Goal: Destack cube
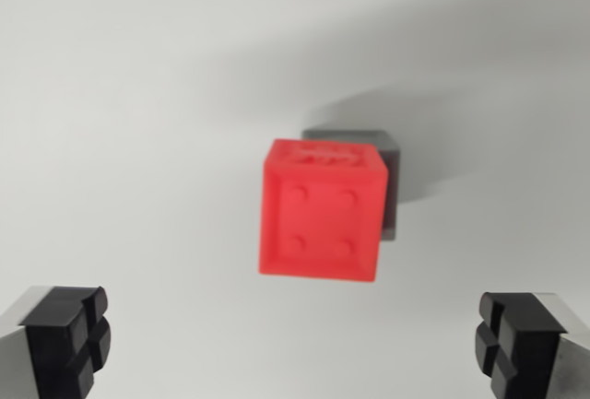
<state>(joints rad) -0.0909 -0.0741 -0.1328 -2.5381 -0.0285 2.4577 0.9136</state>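
Wrist view: red cube (320, 211) sits just right of frame centre, its four-dimple face toward the camera, a relief pattern on the top face too blurred to read. Behind it, peeking out at its upper right, is a grey cube (391, 167); they look stacked or touching, but which carries which is hard to tell from this angle, probably red on top of grey. Both are on a plain white worktop (120, 123), with a soft shadow running to the upper right. The hand (298, 339) is spread wide and empty, black pads in the lower left (72, 330) and lower right (516, 334) corners, well clear of the red cube. The cube sits a bit right of the midline between the pads, so my call: shift slightly toward the wrist view's right, square the pads to the cube's side faces, descend until they straddle red only, not grey, then close. Lift straight to avoid dragging the grey one. Frame is soft, so edge alignment is uncertain.
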